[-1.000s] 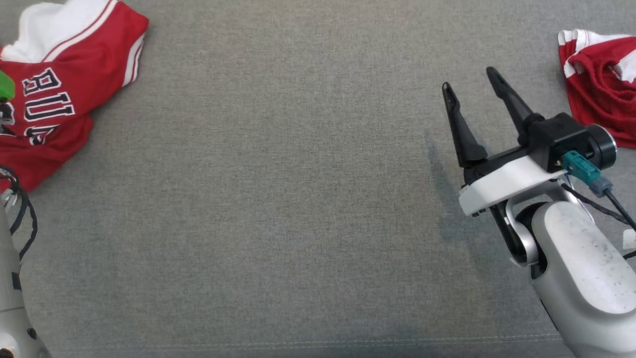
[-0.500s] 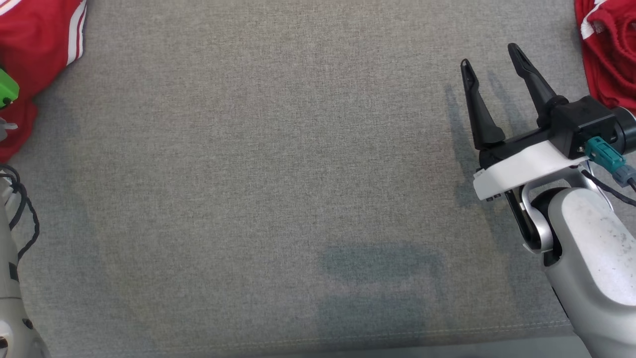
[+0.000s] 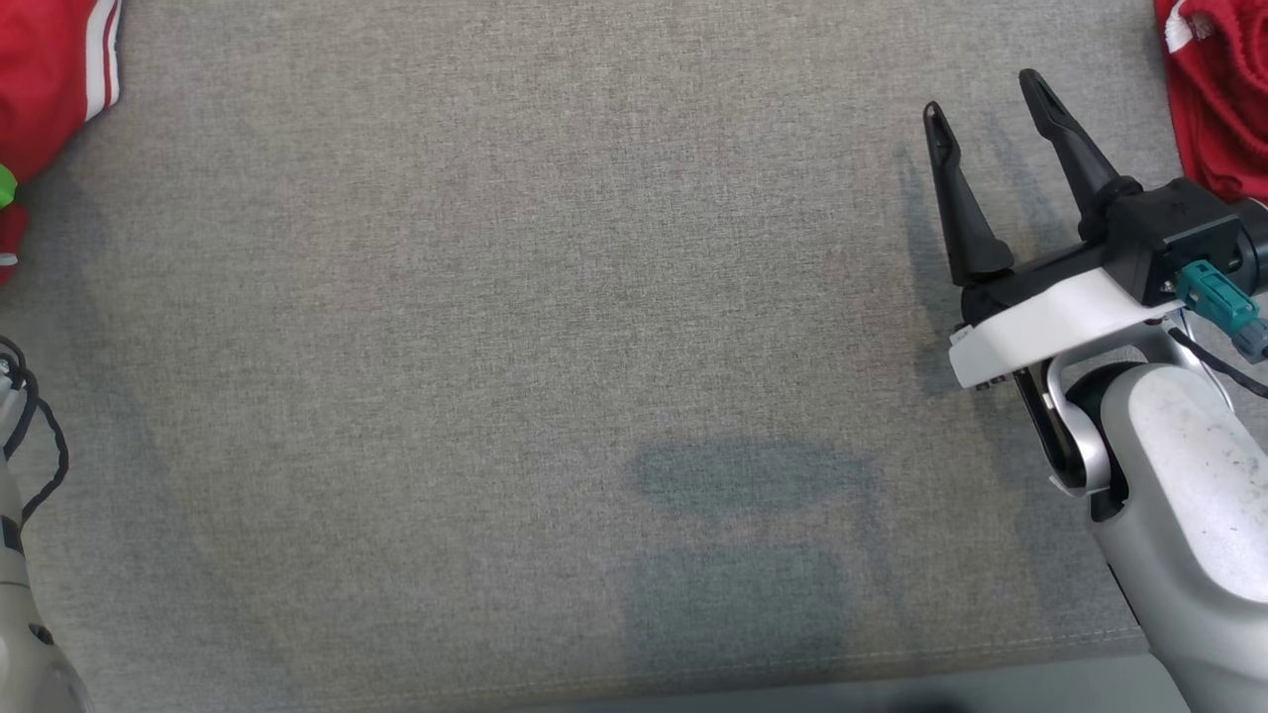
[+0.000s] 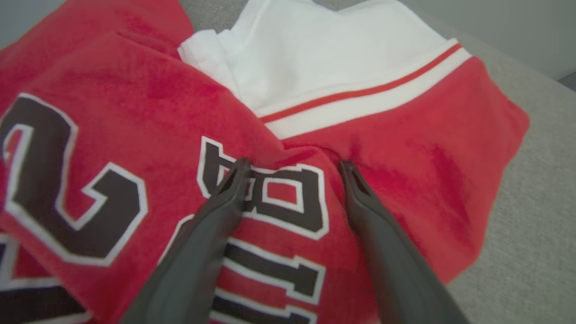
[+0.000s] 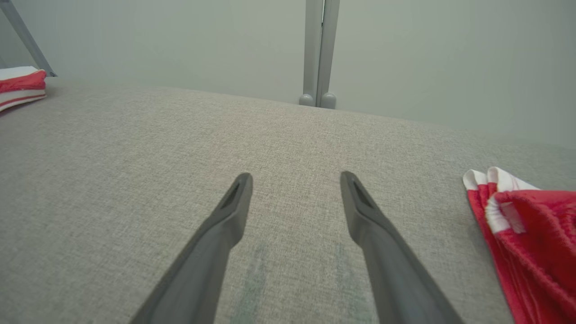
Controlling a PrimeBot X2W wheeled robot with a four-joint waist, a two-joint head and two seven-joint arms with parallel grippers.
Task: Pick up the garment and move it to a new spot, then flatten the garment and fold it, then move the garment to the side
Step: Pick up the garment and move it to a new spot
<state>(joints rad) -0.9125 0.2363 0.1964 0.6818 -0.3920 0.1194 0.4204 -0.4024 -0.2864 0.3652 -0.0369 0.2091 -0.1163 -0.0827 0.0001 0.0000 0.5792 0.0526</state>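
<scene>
Left gripper [image 4: 293, 165]: jaws spread wide with nothing between them. It is poised over the red jersey [image 4: 135, 103], its tips straddling a raised ridge of cloth by the black-and-white lettering. That placement suits pinching the fold rather than flat fabric. Contact is uncertain because the wrist view is soft: the tips may rest on the cloth or hang just above it.

Jersey: bunched at the far left edge of the grey padded surface [image 3: 515, 327], white lining turned out beside the striped trim. It is not yet lifted.

Right gripper [image 3: 981, 94]: also open and empty, low over bare surface. It sits near a second crumpled red garment [image 3: 1214, 119] but apart from it. It is probably parked there to leave the broad middle free for laying the jersey out.

Judgement: the pick-up step is in hand, and the task is near its start.
</scene>
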